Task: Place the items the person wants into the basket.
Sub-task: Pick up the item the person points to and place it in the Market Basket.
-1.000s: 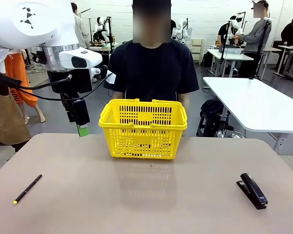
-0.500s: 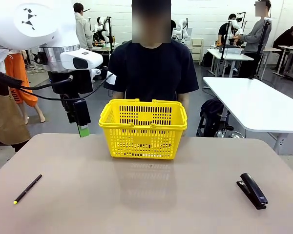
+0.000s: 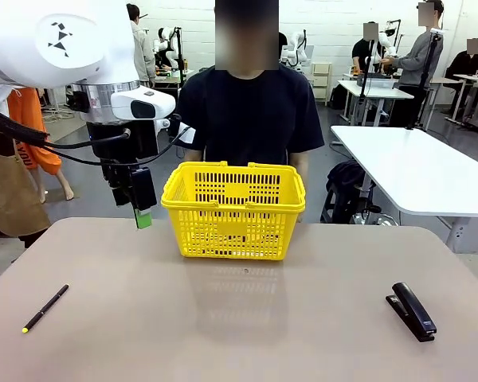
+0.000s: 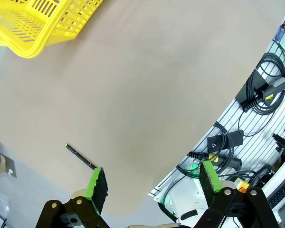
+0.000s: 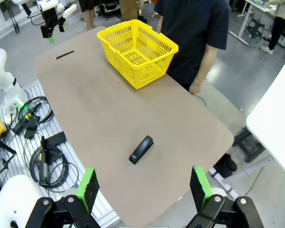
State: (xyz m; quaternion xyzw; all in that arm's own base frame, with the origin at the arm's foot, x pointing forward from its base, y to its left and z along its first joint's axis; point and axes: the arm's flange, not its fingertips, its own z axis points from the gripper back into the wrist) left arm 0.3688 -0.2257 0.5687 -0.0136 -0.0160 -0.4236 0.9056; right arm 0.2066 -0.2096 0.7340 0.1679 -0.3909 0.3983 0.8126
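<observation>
Yellow basket (image 3: 233,210) beside left gripper (image 3: 143,213)

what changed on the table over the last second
The left gripper, open and empty, shifted slightly toward the basket and a touch lower. The pen, the stapler and the basket stayed put. The right gripper is open and holds nothing.

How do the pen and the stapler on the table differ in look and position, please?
The pen is thin and black with a yellow tip; the stapler is thick, blocky and all black. The pen lies near the table's left front edge, the stapler near its right front. Both lie flat on the table, well apart from the basket.
</observation>
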